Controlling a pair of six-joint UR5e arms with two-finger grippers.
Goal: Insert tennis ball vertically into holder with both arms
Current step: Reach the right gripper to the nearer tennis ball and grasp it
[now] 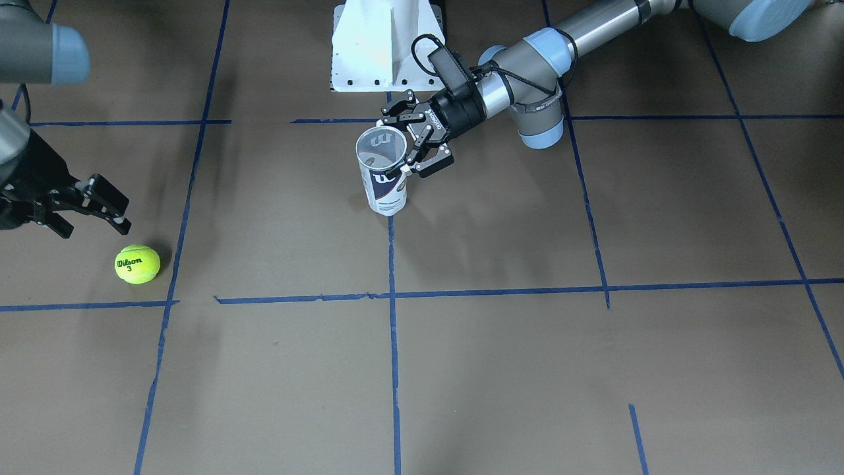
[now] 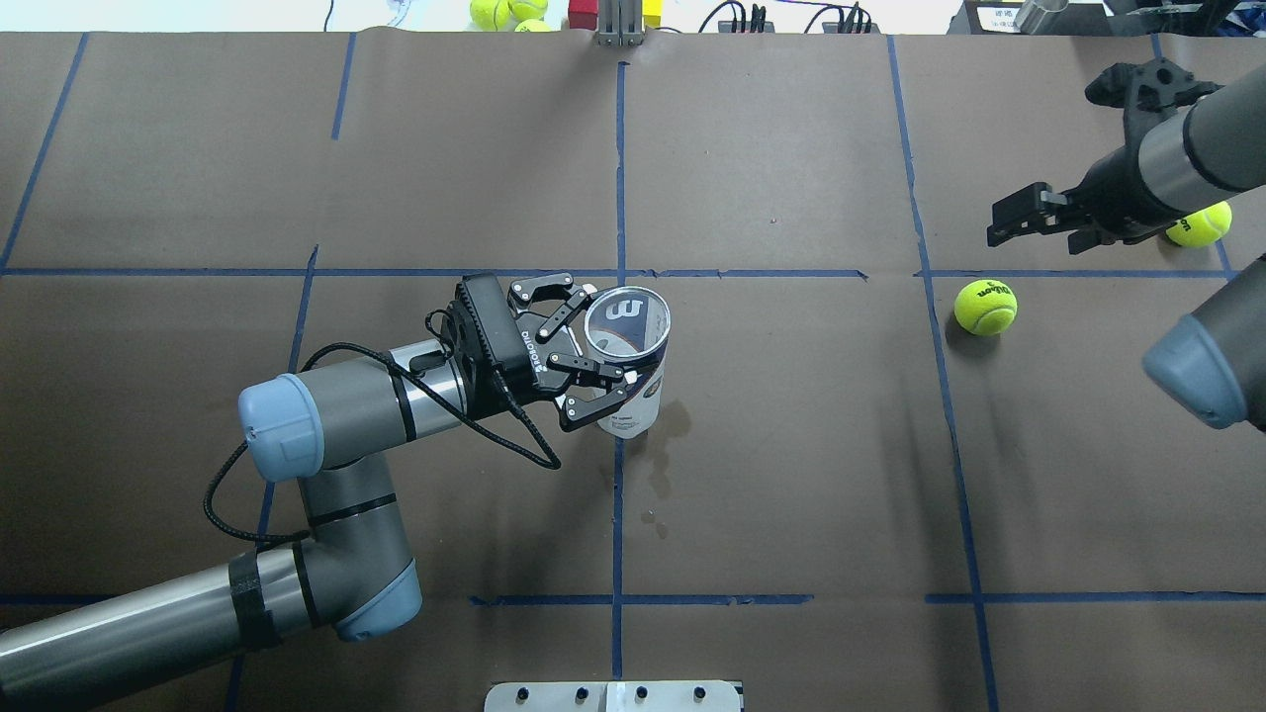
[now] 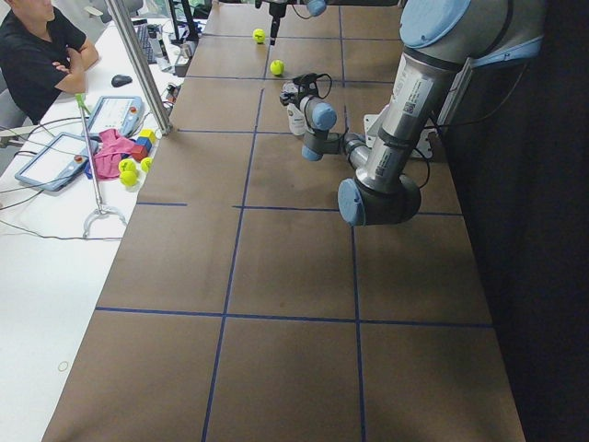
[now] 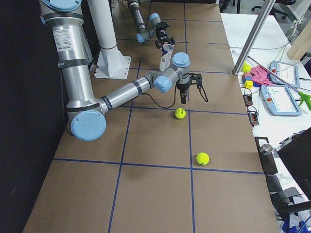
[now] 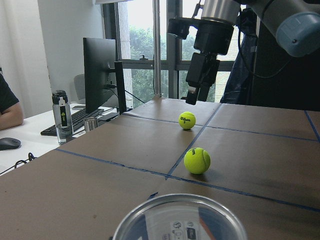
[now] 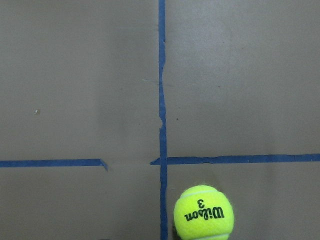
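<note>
You'll find the holder (image 2: 633, 318) held above the tabletop (image 2: 791, 445) between the fingers (image 2: 591, 403) of the left hand (image 2: 601, 348). The tennis ball (image 2: 985, 307) lies on the tabletop near the right hand (image 2: 1009, 222), apart from its fingertips (image 2: 1001, 235). A second ball (image 2: 1200, 225) lies behind that hand's wrist.

A robotics lab: blue-taped paper-covered table (image 2: 791, 494), teach pendants (image 3: 55, 161), a desk monitor (image 5: 99, 75), a seated operator (image 3: 41, 55).

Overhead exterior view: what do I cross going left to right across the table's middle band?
left arm's blue joint cap → holder → tennis ball → second yellow ball, partly behind the right arm.
</note>
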